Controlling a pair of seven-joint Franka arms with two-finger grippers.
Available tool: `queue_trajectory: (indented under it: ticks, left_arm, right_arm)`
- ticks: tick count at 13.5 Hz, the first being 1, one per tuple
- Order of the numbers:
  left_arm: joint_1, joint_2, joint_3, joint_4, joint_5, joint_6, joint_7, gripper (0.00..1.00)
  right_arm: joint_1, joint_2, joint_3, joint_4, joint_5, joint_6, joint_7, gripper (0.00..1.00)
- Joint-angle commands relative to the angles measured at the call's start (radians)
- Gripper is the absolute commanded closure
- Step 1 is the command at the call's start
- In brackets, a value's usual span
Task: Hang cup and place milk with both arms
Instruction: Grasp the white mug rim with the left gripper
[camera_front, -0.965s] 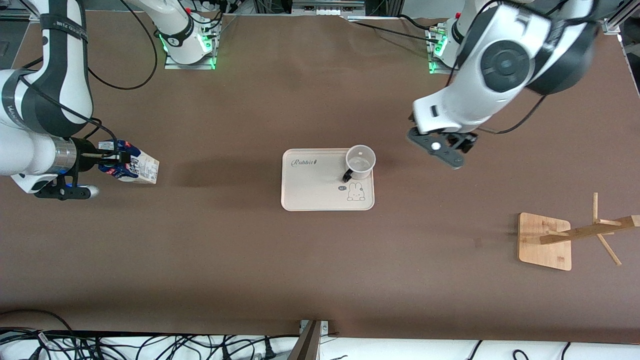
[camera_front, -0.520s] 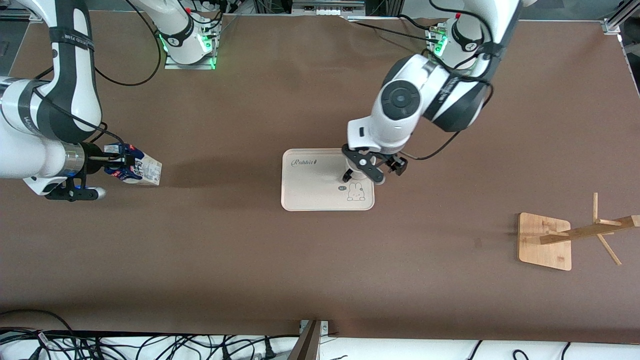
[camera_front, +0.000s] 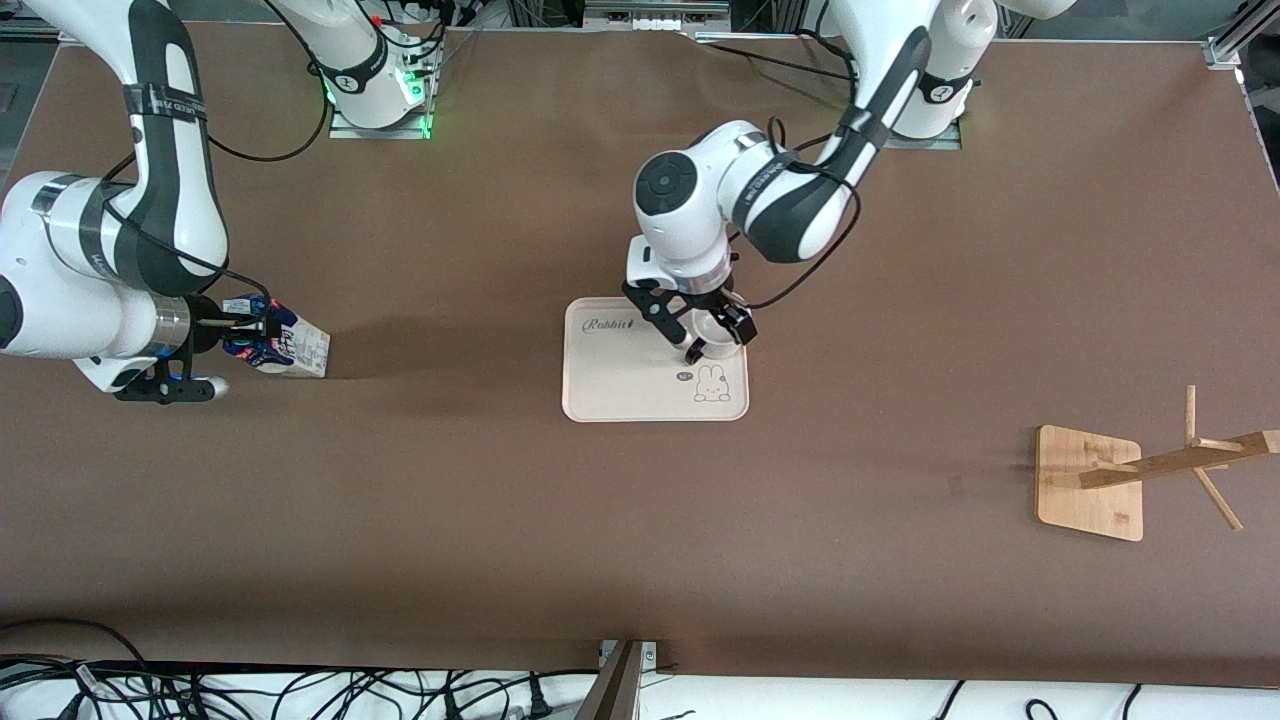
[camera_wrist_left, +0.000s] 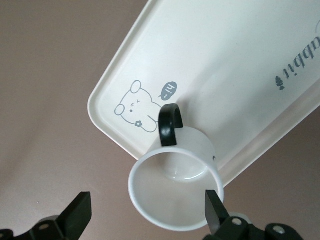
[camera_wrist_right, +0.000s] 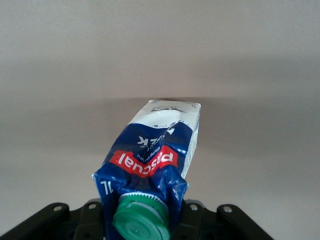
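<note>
White arm sections fill more of the middle of the front view than a second ago: the left arm has swung in from the rack's end of the table, and its left tool (camera_front: 700, 330) now hangs over the cup (camera_front: 716, 340), fingers spread wide either side of it, gripping nothing. The cup stands upright on the cream tray (camera_front: 610, 385), at the corner toward the left arm's end. The right tool (camera_front: 243, 327) has drifted slightly toward the tray, clenched on the milk (camera_front: 290, 345) by its blue top, the carton tipped sideways. A wooden rack (camera_front: 1100, 480) stands well apart. From the left wrist, the cup (camera_wrist_left: 175, 195) sits between two spread fingers (camera_wrist_left: 77, 217), its black handle pointing at the tray's (camera_wrist_left: 240, 75) rabbit print. From the right wrist, the milk (camera_wrist_right: 155, 160) juts out over the bare table (camera_wrist_right: 160, 50), green cap toward the camera.
</note>
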Motion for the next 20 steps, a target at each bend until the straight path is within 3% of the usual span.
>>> queue_trajectory:
  ticks: [1, 7, 8, 9, 10, 11, 12, 16, 20]
  left_arm:
    - [-0.023, 0.036, 0.011, 0.02, 0.046, 0.009, -0.026, 0.0]
    - [-0.063, 0.042, 0.012, -0.005, 0.049, 0.009, -0.029, 0.0]
    - [-0.069, 0.049, 0.012, -0.005, 0.049, 0.009, -0.032, 0.0]
    - [-0.075, 0.051, 0.012, -0.005, 0.052, 0.009, -0.032, 0.0]
    - [-0.076, 0.052, 0.011, -0.008, 0.063, 0.008, -0.038, 0.0]
    - [-0.077, 0.055, 0.011, -0.023, 0.065, 0.009, -0.061, 0.0]
    - [-0.077, 0.059, 0.011, -0.031, 0.066, 0.011, -0.088, 0.08]
    - [-0.078, 0.065, 0.011, -0.026, 0.068, 0.043, -0.113, 0.97]
    - [-0.1, 0.066, 0.011, -0.017, 0.066, 0.046, -0.181, 1.0]
  right_arm:
    - [-0.002, -0.02, 0.007, -0.062, 0.023, 0.064, -0.02, 0.65]
    - [-0.001, -0.017, 0.023, -0.088, 0.034, 0.116, -0.022, 0.64]
    - [0.001, -0.016, 0.023, -0.088, 0.034, 0.113, -0.022, 0.55]
    - [0.001, -0.014, 0.023, -0.086, 0.034, 0.112, -0.02, 0.21]
    - [-0.002, -0.014, 0.023, -0.085, 0.034, 0.11, -0.02, 0.0]
    - [-0.002, -0.016, 0.023, -0.082, 0.034, 0.106, -0.02, 0.0]
    - [-0.002, -0.016, 0.023, -0.077, 0.034, 0.103, -0.02, 0.0]
    - [-0.006, -0.033, 0.01, -0.057, 0.031, 0.072, -0.074, 0.0]
    - [-0.006, -0.051, -0.077, 0.074, 0.029, -0.095, -0.16, 0.0]
